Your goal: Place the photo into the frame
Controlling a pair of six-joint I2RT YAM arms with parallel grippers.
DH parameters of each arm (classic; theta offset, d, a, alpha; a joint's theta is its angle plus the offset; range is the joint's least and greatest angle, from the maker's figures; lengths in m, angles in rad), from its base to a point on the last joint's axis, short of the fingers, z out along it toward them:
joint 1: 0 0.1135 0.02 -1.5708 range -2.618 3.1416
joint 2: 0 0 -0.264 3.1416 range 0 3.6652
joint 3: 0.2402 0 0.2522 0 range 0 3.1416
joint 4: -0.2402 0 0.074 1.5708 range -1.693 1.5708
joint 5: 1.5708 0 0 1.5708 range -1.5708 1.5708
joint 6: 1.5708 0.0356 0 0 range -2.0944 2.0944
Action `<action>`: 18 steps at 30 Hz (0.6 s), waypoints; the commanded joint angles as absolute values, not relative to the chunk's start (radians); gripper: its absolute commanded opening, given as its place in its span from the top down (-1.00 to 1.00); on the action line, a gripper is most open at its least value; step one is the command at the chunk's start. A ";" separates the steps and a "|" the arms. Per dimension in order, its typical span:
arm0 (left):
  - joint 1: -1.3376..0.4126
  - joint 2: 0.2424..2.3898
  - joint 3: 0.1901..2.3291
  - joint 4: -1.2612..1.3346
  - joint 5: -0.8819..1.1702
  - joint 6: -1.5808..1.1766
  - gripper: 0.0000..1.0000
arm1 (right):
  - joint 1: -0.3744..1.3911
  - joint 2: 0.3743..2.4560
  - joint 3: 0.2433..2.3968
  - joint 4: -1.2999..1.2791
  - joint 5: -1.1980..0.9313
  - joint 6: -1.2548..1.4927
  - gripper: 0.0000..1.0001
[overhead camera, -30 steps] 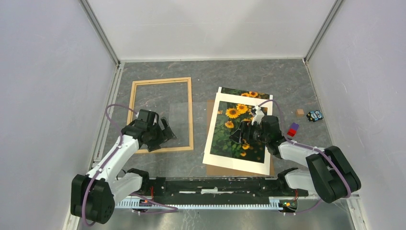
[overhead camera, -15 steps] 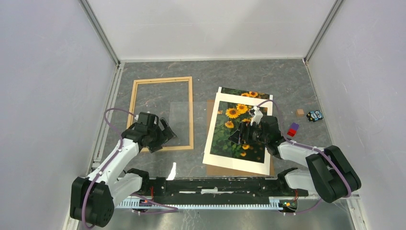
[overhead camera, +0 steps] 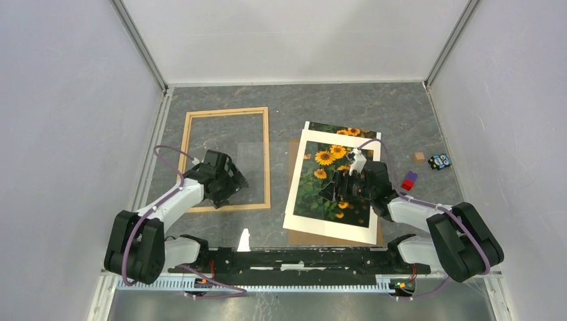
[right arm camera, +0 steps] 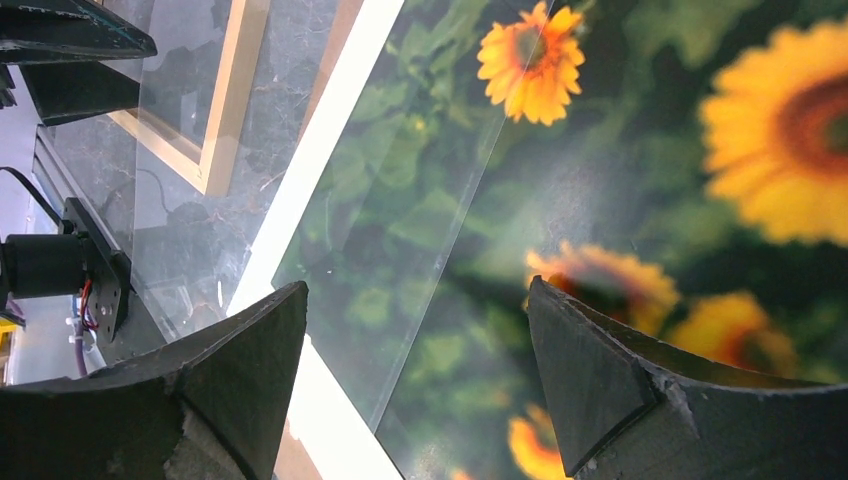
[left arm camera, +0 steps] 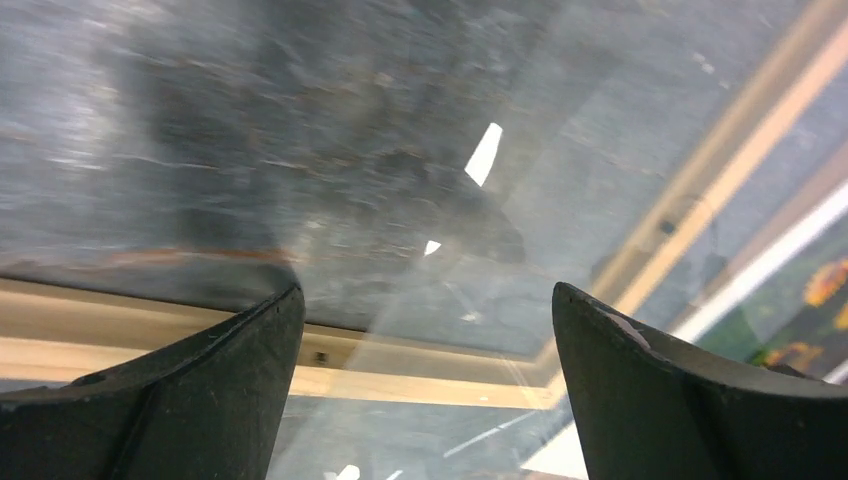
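The photo [overhead camera: 311, 190], sunflowers on dark green, lies flat right of centre under a white mat [overhead camera: 327, 227]; its top edge sticks out beyond the mat. The light wooden frame [overhead camera: 266, 154] lies flat on the left. My left gripper [overhead camera: 234, 182] is open and empty, low over the frame's near right part; its wrist view shows the gripper [left arm camera: 425, 290] above a frame strip [left arm camera: 420, 385]. My right gripper [overhead camera: 332, 190] is open and empty just above the photo. Its wrist view shows the gripper [right arm camera: 418, 285] over the photo [right arm camera: 620, 150], with the mat [right arm camera: 330, 130] and frame [right arm camera: 225, 110] beyond.
A clear sheet [overhead camera: 251, 160] lies across the frame's right side toward the mat; its edge crosses the photo in the right wrist view [right arm camera: 400, 250]. A brown board [overhead camera: 294, 150] lies under the mat. A red-purple block [overhead camera: 408, 180], a tan cube [overhead camera: 418, 157] and a small toy [overhead camera: 439, 161] sit at the right wall.
My left arm has folded lower and its gripper has stayed nearly in place over the frame's near right corner. The right arm has barely moved.
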State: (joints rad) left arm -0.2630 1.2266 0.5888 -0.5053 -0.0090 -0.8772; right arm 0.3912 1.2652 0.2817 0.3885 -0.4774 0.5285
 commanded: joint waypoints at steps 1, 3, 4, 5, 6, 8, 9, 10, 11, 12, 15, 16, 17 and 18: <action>-0.347 1.264 0.546 -0.372 0.051 -1.025 -1.00 | 0.389 1.292 0.308 0.323 -0.419 0.473 -0.75; -0.395 1.310 0.551 -0.324 0.078 -1.066 -1.00 | 0.376 1.296 0.320 0.311 -0.402 0.467 -0.75; -0.419 1.332 0.558 -0.302 0.086 -1.084 -1.00 | 0.369 1.299 0.323 0.315 -0.406 0.467 -0.76; -0.445 1.358 0.571 -0.287 0.089 -1.096 -1.00 | 0.361 1.306 0.328 0.319 -0.410 0.467 -0.76; -0.462 1.381 0.586 -0.272 0.090 -1.106 -1.00 | 0.357 1.312 0.336 0.318 -0.415 0.464 -0.76; -0.494 1.415 0.617 -0.248 0.092 -1.118 -1.00 | 0.348 1.328 0.359 0.298 -0.425 0.450 -0.76; -0.504 1.425 0.627 -0.232 0.094 -1.125 -1.00 | 0.344 1.334 0.367 0.291 -0.428 0.445 -0.75; -0.513 1.438 0.636 -0.218 0.100 -1.131 -1.00 | 0.334 1.336 0.375 0.281 -0.427 0.434 -0.75; -0.519 1.447 0.645 -0.207 0.109 -1.135 -1.00 | 0.322 1.335 0.383 0.274 -0.425 0.425 -0.75; -0.523 1.455 0.656 -0.206 0.111 -1.134 -1.00 | 0.305 1.335 0.386 0.266 -0.425 0.417 -0.76; -0.523 1.446 0.663 -0.226 0.101 -1.088 -1.00 | 0.260 1.336 0.400 0.240 -0.432 0.388 -0.76; -0.524 1.434 0.654 -0.217 0.103 -1.069 -1.00 | 0.248 1.338 0.408 0.219 -0.434 0.370 -0.76; -0.522 1.421 0.637 -0.196 0.116 -1.057 -1.00 | 0.237 1.337 0.417 0.198 -0.431 0.351 -0.76; -0.518 1.415 0.623 -0.179 0.140 -1.054 -1.00 | 0.230 1.335 0.419 0.185 -0.428 0.335 -0.76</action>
State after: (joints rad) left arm -0.5148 1.4223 0.6655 -0.2123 0.1024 -1.0683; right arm 0.2596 1.3235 0.3820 0.2890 -0.4332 0.4164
